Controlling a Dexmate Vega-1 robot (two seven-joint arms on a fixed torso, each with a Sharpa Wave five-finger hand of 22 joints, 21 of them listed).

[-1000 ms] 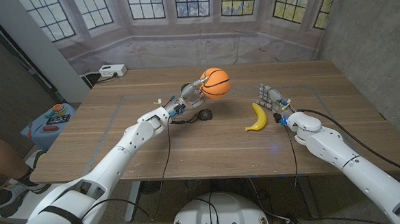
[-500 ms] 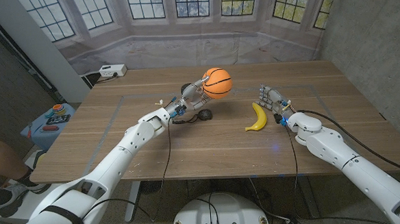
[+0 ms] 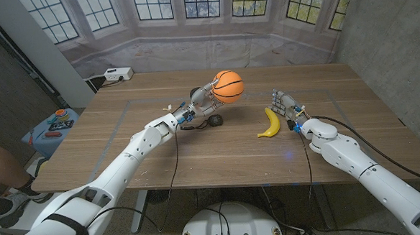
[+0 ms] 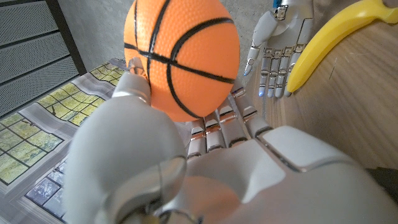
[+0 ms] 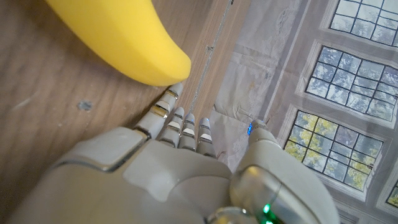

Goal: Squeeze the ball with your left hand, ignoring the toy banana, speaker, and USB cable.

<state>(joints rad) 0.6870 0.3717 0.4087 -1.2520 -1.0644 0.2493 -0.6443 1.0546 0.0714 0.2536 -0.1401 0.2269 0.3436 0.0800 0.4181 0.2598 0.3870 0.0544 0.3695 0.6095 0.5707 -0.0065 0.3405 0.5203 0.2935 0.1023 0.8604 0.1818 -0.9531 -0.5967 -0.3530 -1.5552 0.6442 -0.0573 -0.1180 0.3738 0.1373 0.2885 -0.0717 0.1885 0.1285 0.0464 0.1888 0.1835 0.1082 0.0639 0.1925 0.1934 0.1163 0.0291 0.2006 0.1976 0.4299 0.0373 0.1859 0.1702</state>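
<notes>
Ball: orange rubber basketball-patterned ball with black seams, upper centre of the head frame, lifted off the wooden table.
Left hand: left hand grasps the ball from below and the left, thumb on 1 side, fingers cupped under it.
Right hand: right hand released, fingers apart, holding nothing, right of centre just beside the yellow toy banana.
Handling: looks light and soft, probably yields to pressure; pebbled skin should give grip. Best taken across its widest part.
Other: small dark object on the table below the ball, too small to identify.
</notes>
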